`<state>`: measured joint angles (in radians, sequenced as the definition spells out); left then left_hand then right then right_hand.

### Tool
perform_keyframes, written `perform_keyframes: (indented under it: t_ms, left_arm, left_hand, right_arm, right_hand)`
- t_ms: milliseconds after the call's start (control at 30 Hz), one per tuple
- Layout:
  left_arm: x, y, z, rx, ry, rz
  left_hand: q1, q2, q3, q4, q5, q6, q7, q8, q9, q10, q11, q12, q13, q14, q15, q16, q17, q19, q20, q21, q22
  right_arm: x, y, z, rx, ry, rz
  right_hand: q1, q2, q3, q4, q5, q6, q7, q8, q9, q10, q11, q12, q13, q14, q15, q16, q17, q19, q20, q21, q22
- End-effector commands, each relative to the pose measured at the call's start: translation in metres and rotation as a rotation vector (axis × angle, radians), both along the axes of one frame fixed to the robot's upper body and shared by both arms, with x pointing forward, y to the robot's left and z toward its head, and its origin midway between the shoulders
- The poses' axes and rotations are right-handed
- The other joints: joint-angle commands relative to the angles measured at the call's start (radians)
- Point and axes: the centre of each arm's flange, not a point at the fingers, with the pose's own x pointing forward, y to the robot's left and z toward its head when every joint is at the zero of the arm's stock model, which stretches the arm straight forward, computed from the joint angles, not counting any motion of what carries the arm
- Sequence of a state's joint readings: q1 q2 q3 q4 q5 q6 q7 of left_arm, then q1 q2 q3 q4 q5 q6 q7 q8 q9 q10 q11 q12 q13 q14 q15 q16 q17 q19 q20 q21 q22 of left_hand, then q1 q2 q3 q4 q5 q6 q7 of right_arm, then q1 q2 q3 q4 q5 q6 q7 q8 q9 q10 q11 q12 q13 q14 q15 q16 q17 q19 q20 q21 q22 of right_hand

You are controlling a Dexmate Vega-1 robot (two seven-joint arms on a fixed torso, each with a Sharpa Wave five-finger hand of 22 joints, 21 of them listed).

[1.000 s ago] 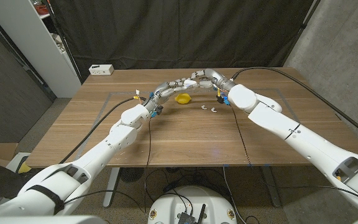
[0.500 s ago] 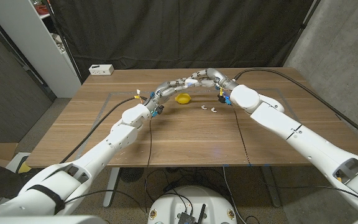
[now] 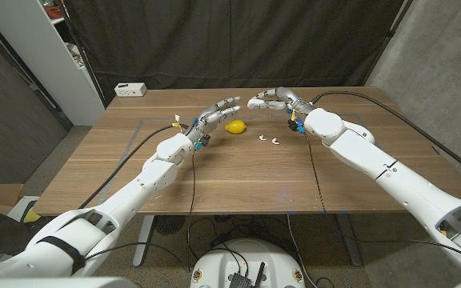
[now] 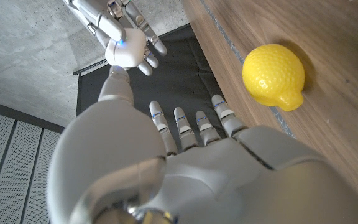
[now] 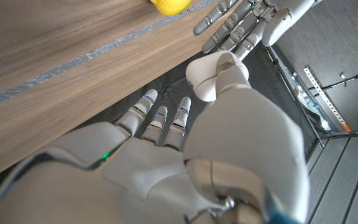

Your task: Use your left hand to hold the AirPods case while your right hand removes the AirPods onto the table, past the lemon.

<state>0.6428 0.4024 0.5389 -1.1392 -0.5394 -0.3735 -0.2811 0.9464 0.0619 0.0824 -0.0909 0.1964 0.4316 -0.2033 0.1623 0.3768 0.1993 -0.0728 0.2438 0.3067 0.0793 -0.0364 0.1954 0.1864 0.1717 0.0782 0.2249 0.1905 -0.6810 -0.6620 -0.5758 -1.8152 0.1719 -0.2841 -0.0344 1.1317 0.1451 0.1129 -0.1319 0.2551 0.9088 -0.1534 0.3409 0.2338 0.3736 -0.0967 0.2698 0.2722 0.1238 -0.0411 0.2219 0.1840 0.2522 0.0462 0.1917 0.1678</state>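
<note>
Two small white AirPods (image 3: 270, 141) lie on the wooden table (image 3: 238, 180), just right of the lemon (image 3: 234, 126) and slightly nearer. Left of the lemon, the left hand (image 3: 217, 114) hovers with fingers spread, holding nothing. Farther back and to the right, the right hand (image 3: 270, 99) pinches the white AirPods case (image 3: 255, 102) above the table.

No text, label, brand, number or sign can be read anywhere.

White AirPods case (image 5: 202, 79) in right hand (image 3: 272, 99), above table.
</note>
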Motion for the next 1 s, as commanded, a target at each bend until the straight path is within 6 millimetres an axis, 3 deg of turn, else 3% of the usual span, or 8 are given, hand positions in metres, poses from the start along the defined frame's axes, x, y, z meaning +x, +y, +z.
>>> perform_keyframes:
  t_ms: [33,333,600,1000]
  left_arm:
    - [-0.006,0.013,0.009,0.009,-0.046,0.018]
    - [-0.014,0.024,0.017,0.009,-0.090,0.041]
    - [-0.022,0.030,0.026,0.009,-0.133,0.057]
    - [-0.029,0.034,0.030,0.013,-0.162,0.076]
  left_hand:
    - [-0.014,-0.009,-0.008,0.001,0.004,-0.029,-0.008,0.002,-0.009,-0.017,0.001,-0.005,0.000,-0.015,-0.021,-0.006,0.003,-0.012,0.005,-0.006,0.003]
    - [-0.030,-0.015,-0.018,0.006,0.005,-0.027,-0.013,0.016,-0.024,-0.026,-0.006,-0.007,0.000,-0.027,-0.022,-0.007,0.003,-0.023,0.004,-0.010,0.002]
    - [-0.036,-0.018,-0.023,0.007,0.005,-0.016,-0.015,0.023,-0.041,-0.038,-0.015,-0.010,-0.001,-0.045,-0.020,-0.011,0.001,-0.054,0.008,-0.023,0.000]
    - [-0.044,-0.019,-0.029,0.007,0.004,0.004,-0.014,0.030,-0.062,-0.053,-0.015,-0.015,-0.008,-0.074,-0.023,-0.016,-0.003,-0.071,0.011,-0.028,-0.004]
  right_arm:
    - [0.002,-0.026,-0.004,0.009,0.101,-0.080]
    - [0.009,-0.040,-0.012,-0.026,0.212,-0.129]
    - [0.015,-0.044,-0.022,-0.060,0.254,-0.170]
    - [0.023,-0.049,-0.040,-0.081,0.267,-0.223]
  right_hand:
    - [0.007,0.008,0.008,-0.003,-0.006,0.084,0.090,0.018,0.134,0.003,0.011,-0.003,0.005,0.000,-0.048,0.000,0.006,0.005,0.002,0.001,0.002]
    - [0.005,0.016,0.012,0.002,-0.015,0.068,0.092,0.024,0.158,-0.020,0.014,-0.015,0.010,-0.020,-0.038,-0.007,0.008,-0.006,0.004,-0.004,0.003]
    - [-0.009,0.042,0.027,0.023,-0.033,0.036,0.082,0.030,0.195,-0.051,0.001,-0.028,0.017,-0.050,-0.051,-0.011,0.015,-0.037,0.003,-0.009,0.004]
    - [-0.021,0.033,0.038,0.033,-0.054,0.037,0.048,0.051,0.241,-0.109,-0.027,-0.052,0.021,-0.111,-0.046,-0.025,0.012,-0.060,-0.002,-0.007,0.003]
